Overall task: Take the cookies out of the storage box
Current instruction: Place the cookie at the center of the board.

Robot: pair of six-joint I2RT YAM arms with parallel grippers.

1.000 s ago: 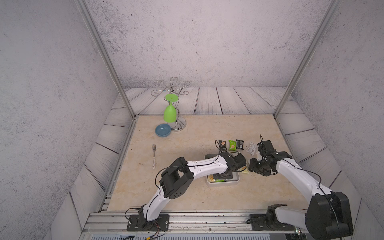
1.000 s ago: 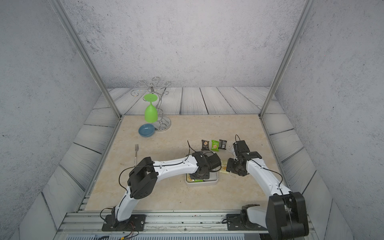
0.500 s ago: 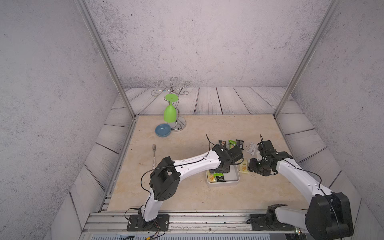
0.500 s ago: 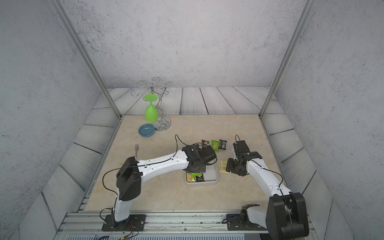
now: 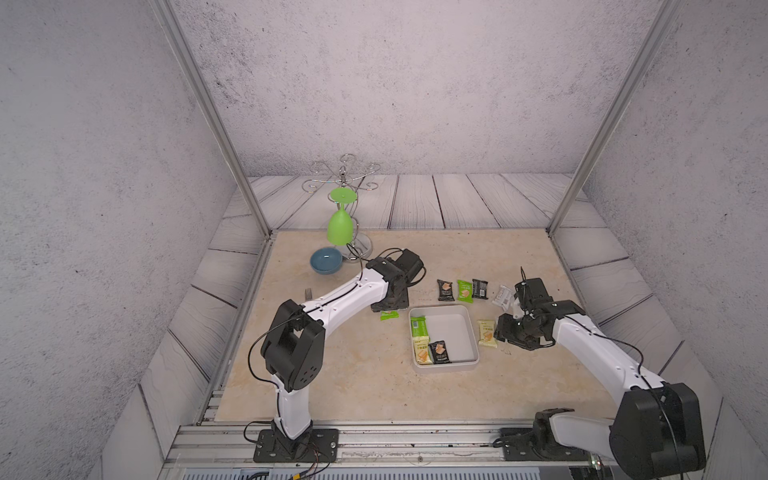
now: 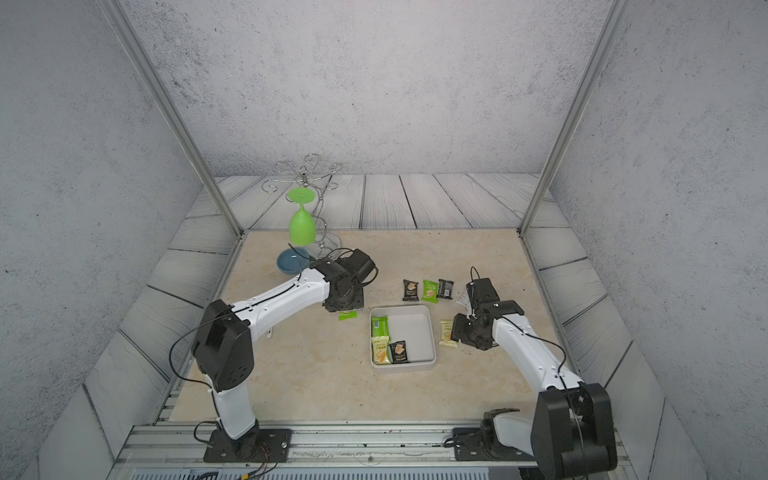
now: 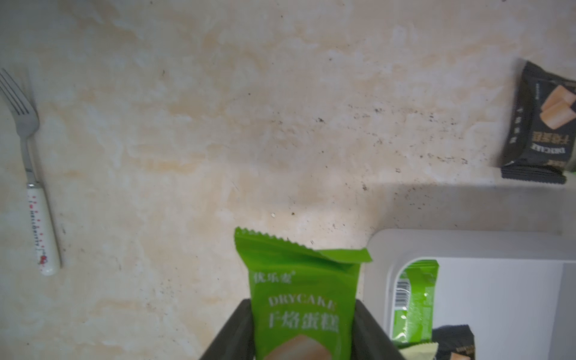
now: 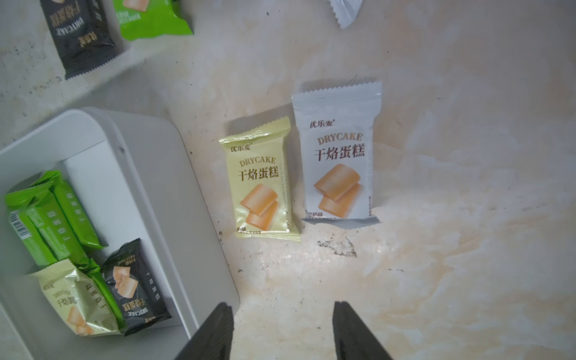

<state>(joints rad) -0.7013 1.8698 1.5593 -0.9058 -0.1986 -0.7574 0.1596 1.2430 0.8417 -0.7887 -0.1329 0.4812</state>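
The storage box (image 5: 441, 308) is a shallow white tray mid-table, also seen in the right wrist view (image 8: 149, 174). A green (image 5: 418, 327), a pale yellow (image 5: 422, 352) and a black cookie packet (image 5: 439, 352) lie along its left side. My left gripper (image 7: 302, 302) is shut on a green cookie packet (image 7: 299, 271), low over the table just left of the box's far corner (image 5: 389, 315). My right gripper (image 8: 283, 307) stands open and empty beside the box's right wall. Ahead of it lie a pale yellow packet (image 8: 263, 180) and a white packet (image 8: 338, 156).
Behind the box a black (image 5: 444, 289), a green (image 5: 464, 290) and another black packet (image 5: 480, 289) lie in a row. A fork (image 7: 34, 174) lies to the left. A blue dish (image 5: 326, 260) and a wire rack with a hanging green glass (image 5: 340, 226) stand at the back left.
My left arm has swung away from over the box toward the back left, carrying the green packet out over the bare table. The right arm has barely moved.
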